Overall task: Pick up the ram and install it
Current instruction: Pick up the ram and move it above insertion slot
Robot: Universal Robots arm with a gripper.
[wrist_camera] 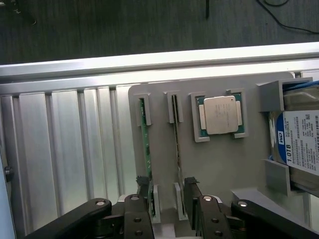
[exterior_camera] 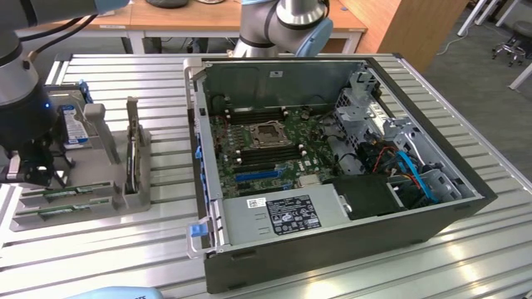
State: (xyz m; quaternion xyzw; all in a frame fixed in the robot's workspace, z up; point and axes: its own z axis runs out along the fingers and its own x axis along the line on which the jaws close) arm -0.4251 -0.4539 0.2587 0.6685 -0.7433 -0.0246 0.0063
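Two green ram sticks stand on edge in slots of a grey holder tray: one ram and a second ram beside it. My gripper hangs open just above the end of these sticks. The second stick's end lies between my black fingers, and the first stick runs by the other finger. Nothing is held. In the exterior view the gripper sits at the far left over the tray, with the ram sticks lying beside it. The open computer case shows its motherboard.
On the same tray sit a square silver processor chip and a silver hard drive with a blue-white label. The tray and the case rest on a ribbed aluminium table. A second robot arm's base stands behind the case.
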